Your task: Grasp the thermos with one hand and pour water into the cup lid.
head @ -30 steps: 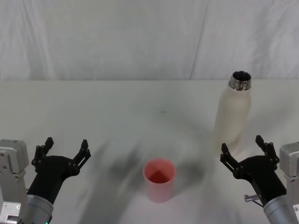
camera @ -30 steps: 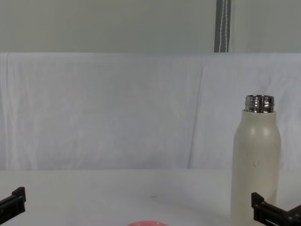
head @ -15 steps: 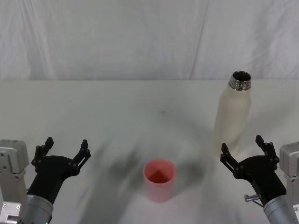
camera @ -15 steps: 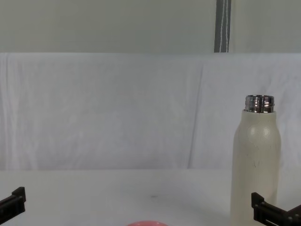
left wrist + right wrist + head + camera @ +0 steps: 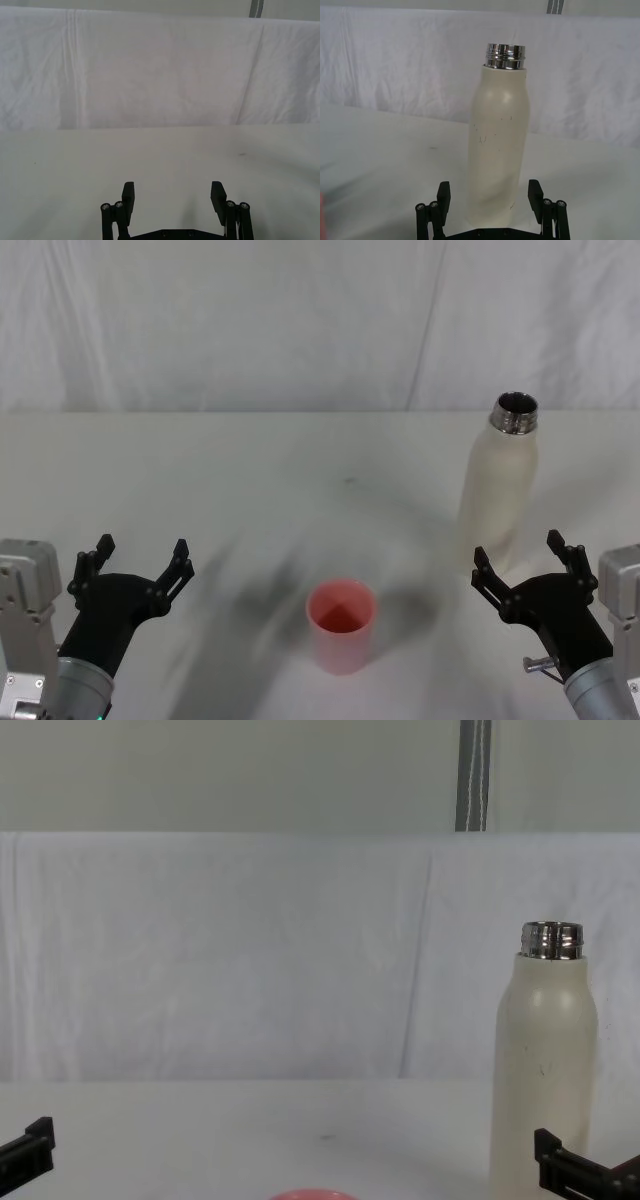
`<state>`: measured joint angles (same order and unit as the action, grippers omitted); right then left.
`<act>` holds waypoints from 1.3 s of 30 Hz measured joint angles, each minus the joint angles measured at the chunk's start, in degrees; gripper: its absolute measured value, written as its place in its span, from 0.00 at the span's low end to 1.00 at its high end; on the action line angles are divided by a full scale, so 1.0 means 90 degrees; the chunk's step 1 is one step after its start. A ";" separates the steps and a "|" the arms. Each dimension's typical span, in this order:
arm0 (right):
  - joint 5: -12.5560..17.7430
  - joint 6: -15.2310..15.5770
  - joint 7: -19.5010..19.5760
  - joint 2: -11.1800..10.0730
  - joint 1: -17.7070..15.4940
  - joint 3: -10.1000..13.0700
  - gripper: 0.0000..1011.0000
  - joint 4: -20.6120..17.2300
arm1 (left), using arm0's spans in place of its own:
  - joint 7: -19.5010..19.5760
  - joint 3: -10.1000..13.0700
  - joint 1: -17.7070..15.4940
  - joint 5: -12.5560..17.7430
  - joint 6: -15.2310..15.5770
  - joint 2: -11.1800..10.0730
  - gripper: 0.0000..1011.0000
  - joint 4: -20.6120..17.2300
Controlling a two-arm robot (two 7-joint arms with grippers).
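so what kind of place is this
Probably a robot test bench: a white-draped table with a matching cloth backdrop, bearing a tall cream steel-necked thermos and small pink cup lid.

cup lid (image 5: 310, 1195): chest view's lower edge cuts it, rim alone visible | thermos (image 5: 543, 1070): base cut off in chest view; in right wrist view its foot sits behind the right gripper (image 5: 490, 201) | left gripper (image 5: 28, 1152): one fingertip inside chest view | thermos contents: too dark inside the neck to tell
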<state>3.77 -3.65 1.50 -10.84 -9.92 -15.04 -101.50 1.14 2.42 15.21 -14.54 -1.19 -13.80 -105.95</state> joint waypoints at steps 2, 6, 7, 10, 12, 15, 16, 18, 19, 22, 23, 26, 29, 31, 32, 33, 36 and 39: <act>0.0000 0.0000 0.0000 0.0000 0.0000 0.0000 0.99 0.0000 | 0.0000 0.0000 0.0000 0.0000 0.0000 0.0000 0.99 0.0000; 0.0000 0.0000 0.0000 0.0000 0.0000 0.0000 0.99 0.0000 | 0.0000 0.0000 0.0000 0.0000 0.0000 0.0000 0.99 0.0000; 0.0000 0.0000 0.0000 0.0000 0.0000 0.0000 0.99 0.0000 | 0.0000 0.0000 0.0000 0.0000 0.0000 0.0000 0.99 0.0000; 0.0000 0.0000 0.0000 0.0000 0.0000 0.0000 0.99 0.0000 | 0.0000 0.0000 0.0000 0.0000 0.0000 0.0000 0.99 0.0000; 0.0000 0.0000 0.0000 0.0000 0.0000 0.0000 0.99 0.0000 | 0.0000 0.0000 0.0000 0.0000 0.0000 0.0000 0.99 0.0000; 0.0000 0.0000 0.0000 0.0000 0.0000 0.0000 0.99 0.0000 | 0.0000 0.0000 0.0000 0.0000 0.0000 0.0000 0.99 0.0000; 0.0000 0.0000 0.0000 0.0000 0.0000 0.0000 0.99 0.0000 | 0.0000 -0.0001 0.0000 0.0000 0.0000 0.0000 0.99 0.0000; 0.0000 0.0000 0.0000 0.0000 0.0000 0.0000 0.99 0.0000 | 0.0000 0.0000 0.0000 0.0000 0.0000 0.0000 0.99 0.0000; 0.0000 0.0000 0.0000 0.0000 0.0000 0.0000 0.99 0.0000 | 0.0000 0.0000 0.0000 0.0000 0.0000 0.0000 0.99 0.0000; 0.0000 0.0000 0.0000 0.0000 0.0000 0.0000 0.99 0.0000 | 0.0000 0.0000 0.0000 0.0000 0.0000 0.0000 0.99 0.0000; 0.0000 0.0000 0.0000 0.0000 0.0000 0.0000 0.99 0.0000 | 0.0000 0.0000 0.0000 0.0000 0.0000 0.0000 0.99 0.0000; 0.0000 0.0000 0.0000 0.0000 0.0000 0.0000 0.99 0.0000 | 0.0000 0.0000 0.0000 0.0000 0.0000 0.0000 0.99 0.0000; 0.0000 0.0000 0.0000 0.0000 0.0000 0.0000 0.99 0.0000 | 0.0000 0.0000 0.0000 0.0000 0.0000 0.0000 0.99 0.0000; 0.0000 0.0000 0.0000 0.0000 0.0000 0.0000 0.99 0.0000 | 0.0000 0.0000 0.0000 0.0000 0.0000 0.0000 0.99 0.0000; 0.0000 0.0000 0.0000 0.0000 0.0000 0.0000 0.99 0.0000 | 0.0000 0.0000 0.0000 0.0000 0.0000 0.0000 0.99 0.0000; 0.0000 0.0000 0.0000 0.0000 0.0000 0.0000 0.99 0.0000 | 0.0000 0.0000 0.0000 0.0000 0.0000 0.0000 0.99 0.0000; 0.0000 0.0000 0.0000 0.0000 0.0000 0.0000 0.99 0.0000 | 0.0000 0.0000 0.0000 0.0000 0.0000 0.0000 0.99 0.0000; 0.0000 0.0000 0.0000 0.0000 0.0000 0.0000 0.99 0.0000 | 0.0000 0.0000 0.0000 0.0000 0.0000 0.0000 0.99 0.0000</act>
<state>3.78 -3.65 1.50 -10.84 -9.93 -15.04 -101.49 1.14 2.41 15.21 -14.54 -1.19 -13.81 -105.95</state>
